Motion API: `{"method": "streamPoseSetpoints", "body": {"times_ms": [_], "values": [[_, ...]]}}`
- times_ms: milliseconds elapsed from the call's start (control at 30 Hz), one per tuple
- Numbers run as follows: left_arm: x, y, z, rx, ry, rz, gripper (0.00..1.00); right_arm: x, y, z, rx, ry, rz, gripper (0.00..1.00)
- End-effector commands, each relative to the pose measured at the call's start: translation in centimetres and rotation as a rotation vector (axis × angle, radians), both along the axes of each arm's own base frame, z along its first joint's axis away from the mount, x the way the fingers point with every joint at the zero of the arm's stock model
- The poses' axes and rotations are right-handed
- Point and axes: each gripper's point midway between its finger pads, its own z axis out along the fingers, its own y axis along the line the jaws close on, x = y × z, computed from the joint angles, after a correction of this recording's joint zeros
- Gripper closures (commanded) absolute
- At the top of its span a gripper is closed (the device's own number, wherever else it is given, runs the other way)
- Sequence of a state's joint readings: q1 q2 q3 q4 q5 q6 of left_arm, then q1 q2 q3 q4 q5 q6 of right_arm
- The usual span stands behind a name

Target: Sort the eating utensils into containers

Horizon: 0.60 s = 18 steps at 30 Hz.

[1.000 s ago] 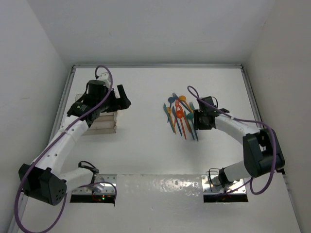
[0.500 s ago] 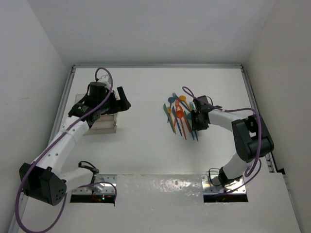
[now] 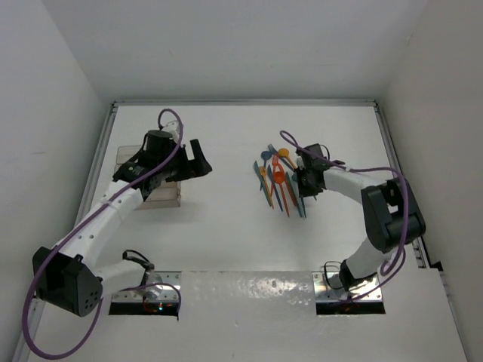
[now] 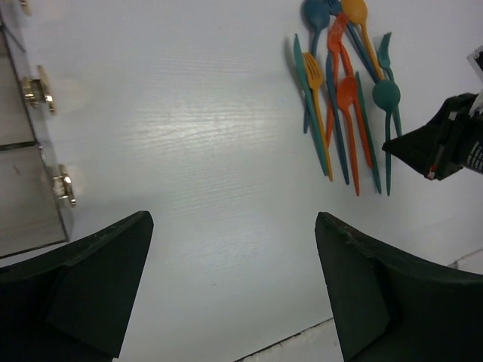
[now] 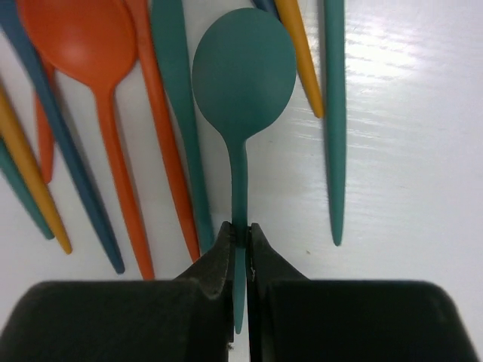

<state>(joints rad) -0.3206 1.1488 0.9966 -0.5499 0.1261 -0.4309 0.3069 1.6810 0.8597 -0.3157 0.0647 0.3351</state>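
Spoon in teal-green (image 5: 243, 75), bowl pointing away from the right wrist camera, is pinched at the thin handle by the right tool (image 5: 240, 240), whose jaws are closed tight on it from both sides. The handle's end pokes back between the fingers (image 5: 215, 264). Whether the spoon is lifted or resting on the table cannot be told. Just left of it lie a teal handle and an orange spoon (image 5: 79, 38), with blue and yellow-orange handles beyond. To its right lie a yellow-orange handle tip and a teal pointed piece (image 5: 334, 121), a little apart from it.

From above, the spoon sits at the right edge of the heap of utensils (image 3: 276, 179), which fans out on the white table (image 3: 226, 234) right of centre.

Well apart, at the left side of the table, stand the containers (image 3: 164, 196), partly hidden under the left arm. The left tool (image 4: 232, 222) hangs just to their right, its jaws spread wide over bare table.
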Motion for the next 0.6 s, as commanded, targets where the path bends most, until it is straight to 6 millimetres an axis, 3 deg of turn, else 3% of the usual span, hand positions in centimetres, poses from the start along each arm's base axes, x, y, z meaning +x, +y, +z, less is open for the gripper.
{"method": "streamPoseSetpoints", "body": {"times_ms": [0,33,133,267,567], "values": [[0.3,-3.0,1.6,-0.090,-0.052,-0.080,0.13,2.5,0.6,5.3,0.004,-0.181,0.058,1.00],[0.3,-4.0,2.1,-0.109,-0.073,-0.107,0.13,2.7,1.3,7.4,0.040,-0.232,0.095,1.00],[0.2,-6.5,3.1,-0.181,-0.102,-0.170,0.13,2.7,3.3,11.1,0.116,-0.307,0.184,1.00],[-0.1,-9.9,4.1,-0.286,-0.124,-0.252,0.15,1.9,5.5,14.8,0.215,-0.346,0.276,1.00],[-1.3,-17.5,5.8,-0.431,-0.211,-0.407,0.20,-0.1,10.2,20.0,0.411,-0.366,0.402,1.00]]}}
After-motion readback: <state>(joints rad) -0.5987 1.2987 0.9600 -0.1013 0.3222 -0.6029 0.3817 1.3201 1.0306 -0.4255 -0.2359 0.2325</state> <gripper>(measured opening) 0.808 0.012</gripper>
